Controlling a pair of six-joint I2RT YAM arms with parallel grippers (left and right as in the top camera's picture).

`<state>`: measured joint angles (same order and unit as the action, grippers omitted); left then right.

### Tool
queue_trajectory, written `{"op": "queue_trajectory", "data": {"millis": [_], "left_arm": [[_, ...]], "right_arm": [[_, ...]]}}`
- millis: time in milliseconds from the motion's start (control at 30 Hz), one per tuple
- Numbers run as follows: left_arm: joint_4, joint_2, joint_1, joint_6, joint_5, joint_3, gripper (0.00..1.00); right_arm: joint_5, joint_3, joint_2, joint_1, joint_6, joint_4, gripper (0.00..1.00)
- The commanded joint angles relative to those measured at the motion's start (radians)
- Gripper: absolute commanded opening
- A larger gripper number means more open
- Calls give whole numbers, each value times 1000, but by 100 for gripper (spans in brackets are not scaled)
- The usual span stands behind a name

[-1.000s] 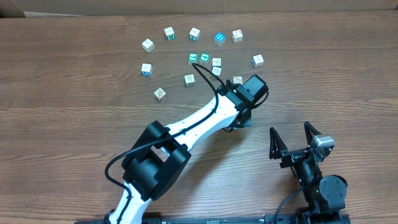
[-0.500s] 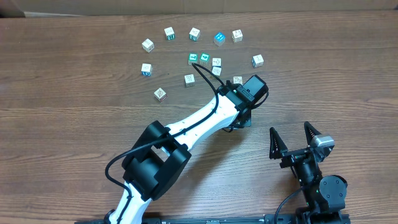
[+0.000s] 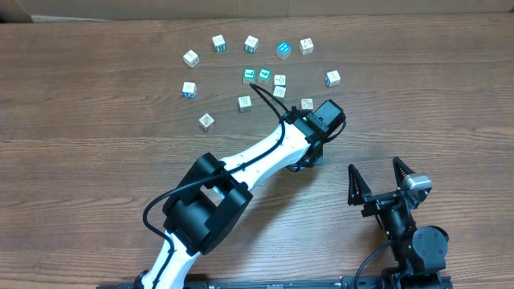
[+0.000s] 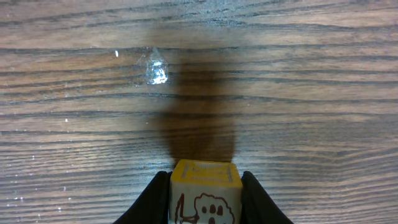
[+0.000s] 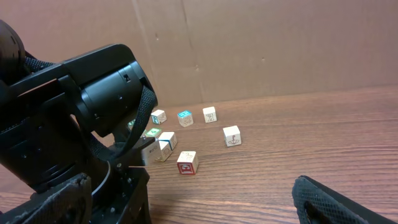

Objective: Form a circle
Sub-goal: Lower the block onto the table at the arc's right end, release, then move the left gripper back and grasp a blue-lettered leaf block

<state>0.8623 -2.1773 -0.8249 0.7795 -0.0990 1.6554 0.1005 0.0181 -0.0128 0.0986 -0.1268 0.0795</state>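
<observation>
Nearest, at the right, the right gripper (image 3: 373, 165) sits with its fingers spread wide, holding nothing. Farther in, the left arm (image 3: 265, 152) reaches diagonally over the wooden tabletop (image 3: 96, 160). The left gripper (image 4: 206, 198) pinches 1 small cube (image 4: 205, 176) with a yellow top face and a brown printed mark. Just beyond its wrist lies the circle (image 3: 265, 76), 2 whitish and 2 teal-topped cubes bunched close together. More loose cubes (image 3: 251, 43) are strung around it, the farthest 5 in a curved row.
</observation>
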Motion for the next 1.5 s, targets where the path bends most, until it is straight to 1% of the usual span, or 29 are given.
{"op": "queue_trajectory", "data": {"millis": [0, 100, 200, 300, 567, 700, 967, 1000, 1067, 1167, 1300, 1467], "left_arm": [[-3, -13, 0, 2, -35, -5, 18], [-3, -13, -1, 2, -35, -5, 21], [-2, -13, 0, 2, -35, -5, 28], [-2, -13, 0, 2, -35, -5, 33], [-2, -13, 0, 2, -35, -5, 36], [-3, -13, 0, 2, -35, -5, 40], [-5, -13, 2, 2, -36, -2, 43], [-6, -13, 6, -1, -40, 5, 44], [-3, -13, 24, -48, -39, 37, 45], [43, -13, 63, -93, -39, 119, 48], [93, -13, 124, -97, -39, 207, 49], [106, -13, 214, -96, -40, 221, 51]], "right_arm": [[-2, -10, 10, -2, -2, -4, 100], [-2, -10, 10, -2, -2, -4, 100], [-2, -10, 10, -2, -2, -4, 100], [-2, -10, 10, -2, -2, -4, 100], [-2, -10, 10, -2, -2, -4, 100], [-2, -10, 10, -2, -2, -4, 100], [-2, -10, 10, -2, -3, -4, 100], [-2, -10, 10, -2, -2, -4, 100], [-2, -10, 10, -2, -2, -4, 100], [-2, -10, 10, -2, -2, -4, 100], [-2, -10, 10, -2, -2, -4, 100], [-2, -10, 10, -2, -2, -4, 100]]}}
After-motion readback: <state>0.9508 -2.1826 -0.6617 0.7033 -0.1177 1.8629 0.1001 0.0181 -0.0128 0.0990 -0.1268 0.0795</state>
